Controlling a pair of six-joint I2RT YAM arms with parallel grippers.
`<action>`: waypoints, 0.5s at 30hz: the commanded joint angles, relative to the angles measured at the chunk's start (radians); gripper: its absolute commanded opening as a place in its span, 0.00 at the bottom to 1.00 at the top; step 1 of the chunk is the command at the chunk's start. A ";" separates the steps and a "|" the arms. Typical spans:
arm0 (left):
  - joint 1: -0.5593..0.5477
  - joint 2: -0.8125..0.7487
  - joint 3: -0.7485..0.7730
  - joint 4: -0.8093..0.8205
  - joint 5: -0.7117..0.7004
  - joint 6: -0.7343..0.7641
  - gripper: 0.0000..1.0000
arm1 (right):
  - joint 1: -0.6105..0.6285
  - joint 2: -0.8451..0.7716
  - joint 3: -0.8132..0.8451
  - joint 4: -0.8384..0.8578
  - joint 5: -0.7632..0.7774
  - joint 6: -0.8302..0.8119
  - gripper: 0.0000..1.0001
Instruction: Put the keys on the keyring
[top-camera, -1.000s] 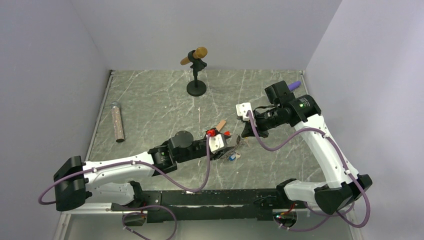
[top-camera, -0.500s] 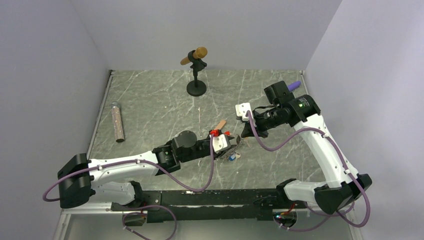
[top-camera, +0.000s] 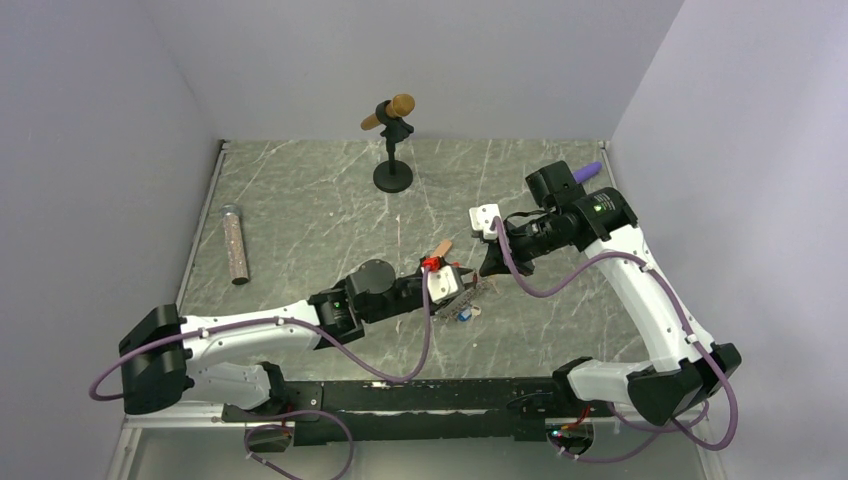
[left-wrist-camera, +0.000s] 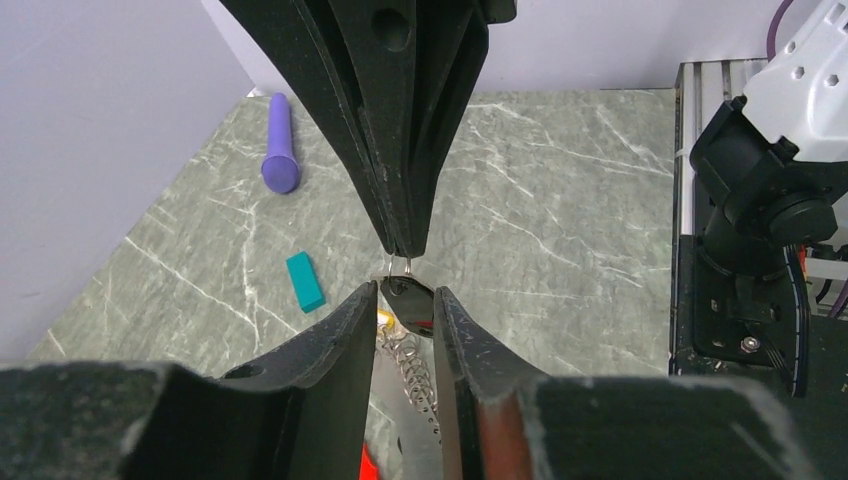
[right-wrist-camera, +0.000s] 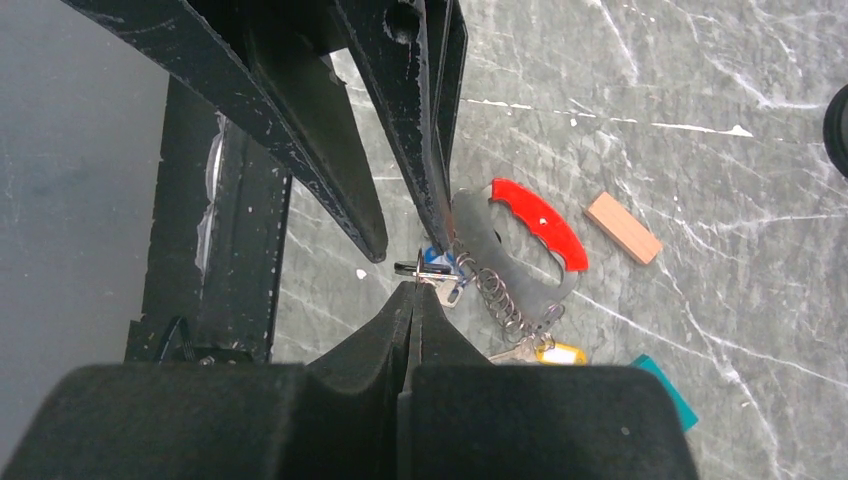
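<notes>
The keyring lies on the table: a red curved clip (right-wrist-camera: 540, 222) on a grey body, a silvery chain (right-wrist-camera: 500, 300), and a yellow tag (right-wrist-camera: 555, 353) and a blue tag (right-wrist-camera: 437, 258). My left gripper (left-wrist-camera: 405, 290) is closing on the clip's grey edge, at mid-table in the top view (top-camera: 460, 290). My right gripper (right-wrist-camera: 413, 285) is shut, pinching a tiny key (right-wrist-camera: 422, 268) with a black head and thin wire loop. It meets the left gripper tip to tip (top-camera: 487, 272). A second silvery key (right-wrist-camera: 510, 350) lies by the yellow tag.
A tan block (right-wrist-camera: 622, 228) lies just beyond the clip, and a teal block (left-wrist-camera: 304, 281) lies close by. A purple cylinder (top-camera: 590, 170) is at the back right. A microphone stand (top-camera: 392, 175) is at the back centre. A glittery tube (top-camera: 236, 243) is at the left.
My left arm has stretched a little further right towards the right gripper. The right gripper has shifted slightly left. It stays shut, while the left is closing.
</notes>
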 joint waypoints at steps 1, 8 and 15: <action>-0.007 0.010 0.053 0.039 -0.010 0.014 0.30 | 0.005 -0.001 0.019 -0.008 -0.041 0.000 0.00; -0.007 0.024 0.068 0.032 -0.007 0.014 0.24 | 0.009 -0.001 0.018 -0.009 -0.045 -0.002 0.00; -0.007 0.023 0.077 0.006 -0.008 0.015 0.00 | 0.011 -0.003 0.019 -0.008 -0.042 -0.003 0.00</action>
